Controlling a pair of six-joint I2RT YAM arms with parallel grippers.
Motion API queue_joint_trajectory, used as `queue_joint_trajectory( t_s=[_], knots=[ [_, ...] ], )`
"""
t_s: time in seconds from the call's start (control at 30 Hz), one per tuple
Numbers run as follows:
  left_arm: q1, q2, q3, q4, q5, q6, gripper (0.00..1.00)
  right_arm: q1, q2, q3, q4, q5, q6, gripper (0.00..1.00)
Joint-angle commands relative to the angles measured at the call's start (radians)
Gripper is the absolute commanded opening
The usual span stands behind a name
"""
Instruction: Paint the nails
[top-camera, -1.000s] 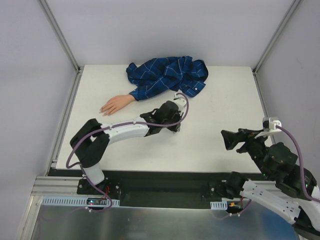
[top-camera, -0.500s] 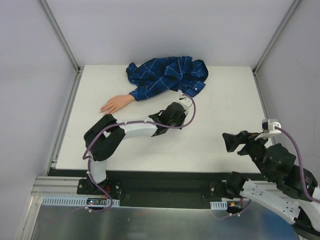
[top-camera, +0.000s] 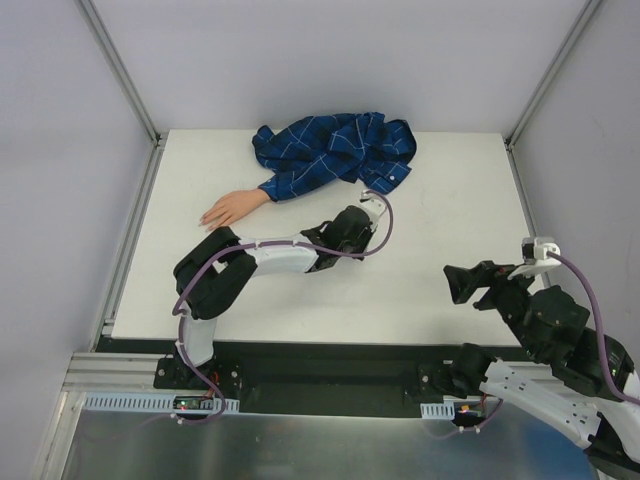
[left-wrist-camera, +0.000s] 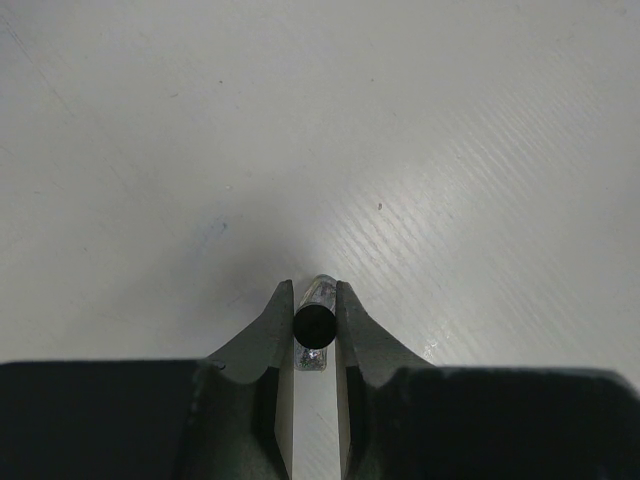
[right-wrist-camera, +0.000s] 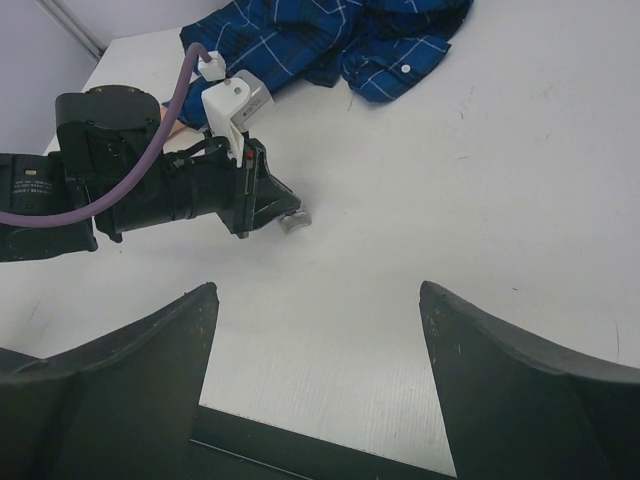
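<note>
The peach dummy hand (top-camera: 226, 209) lies flat at the table's left, coming out of a blue checked shirt sleeve (top-camera: 300, 180). Its nails (top-camera: 206, 218) are too small to make out. My left gripper (left-wrist-camera: 315, 298) is shut on a small nail polish bottle (left-wrist-camera: 316, 322), pinching its dark round cap, with the glittery glass end (right-wrist-camera: 293, 220) on the table. It stands mid-table, right of the hand (top-camera: 352, 244). My right gripper (right-wrist-camera: 318, 290) stands open and empty near the right front (top-camera: 453, 282).
The crumpled blue checked shirt (top-camera: 340, 150) covers the back middle of the white table (top-camera: 440, 200). Metal frame posts (top-camera: 120, 70) rise at the back corners. The table's black front edge (top-camera: 330, 345) runs just before the arm bases.
The left arm has folded its elbow rightward and carried the bottle slightly right and away. The right arm has barely shifted.
</note>
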Motion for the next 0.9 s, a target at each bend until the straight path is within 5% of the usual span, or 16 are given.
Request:
queue_joint_trajectory(
  t_s=[0.0, 0.3, 0.63, 0.87],
  knots=[
    [0.001, -0.025, 0.047, -0.070, -0.052, -0.010, 0.10, -0.001, 0.024, 0.007, 0.016, 0.005, 0.013, 0.84],
    [0.001, -0.200, 0.076, -0.218, -0.015, -0.045, 0.83, -0.001, 0.079, 0.043, 0.036, -0.003, -0.010, 0.84],
    [0.039, -0.637, 0.065, -0.435, 0.112, -0.087, 0.94, -0.001, 0.273, 0.269, -0.095, 0.094, -0.091, 0.88],
    [0.292, -1.014, 0.005, -0.592, 0.266, -0.130, 0.99, -0.001, 0.397, 0.390, -0.024, 0.068, -0.177, 0.97]
  ],
)
